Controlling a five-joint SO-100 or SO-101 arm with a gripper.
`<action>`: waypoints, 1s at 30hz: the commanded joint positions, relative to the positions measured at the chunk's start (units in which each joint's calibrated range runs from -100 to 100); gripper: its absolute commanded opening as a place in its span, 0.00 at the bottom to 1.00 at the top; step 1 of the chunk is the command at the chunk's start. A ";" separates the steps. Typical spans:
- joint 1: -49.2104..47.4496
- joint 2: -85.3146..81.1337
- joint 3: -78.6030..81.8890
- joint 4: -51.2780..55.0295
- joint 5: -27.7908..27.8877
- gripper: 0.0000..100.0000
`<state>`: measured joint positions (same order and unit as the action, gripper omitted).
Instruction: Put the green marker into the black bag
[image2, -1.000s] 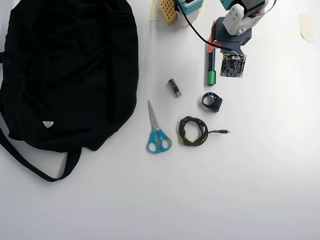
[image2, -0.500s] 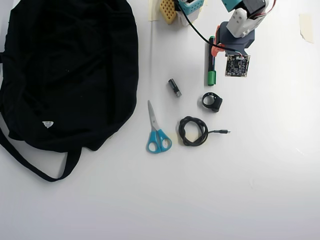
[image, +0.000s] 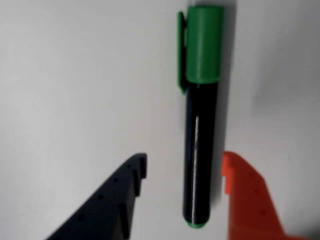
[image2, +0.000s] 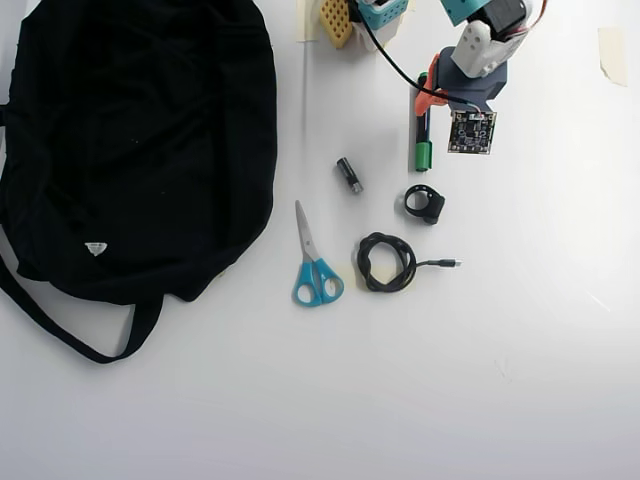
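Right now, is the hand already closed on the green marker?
No, the hand is open, with gaps between both fingers and the green marker lying on the table.

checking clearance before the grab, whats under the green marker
Only bare white table shows under the green marker, lying flat between the open claw fingers. The strip directly beneath its barrel is covered.

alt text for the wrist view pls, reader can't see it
Close-up of the green marker lying on a white table, green cap toward the top of the picture, its black barrel between the open gripper. A dark blue finger stands left of the barrel and an orange finger right of it; neither clearly touches it.
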<state>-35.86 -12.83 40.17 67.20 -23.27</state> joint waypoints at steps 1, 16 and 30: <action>-0.42 -1.70 0.71 -2.08 -0.48 0.20; -0.72 -1.53 2.59 -3.03 -0.53 0.27; -0.49 -0.45 4.75 -7.68 -0.59 0.27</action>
<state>-36.37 -12.83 44.65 60.33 -23.86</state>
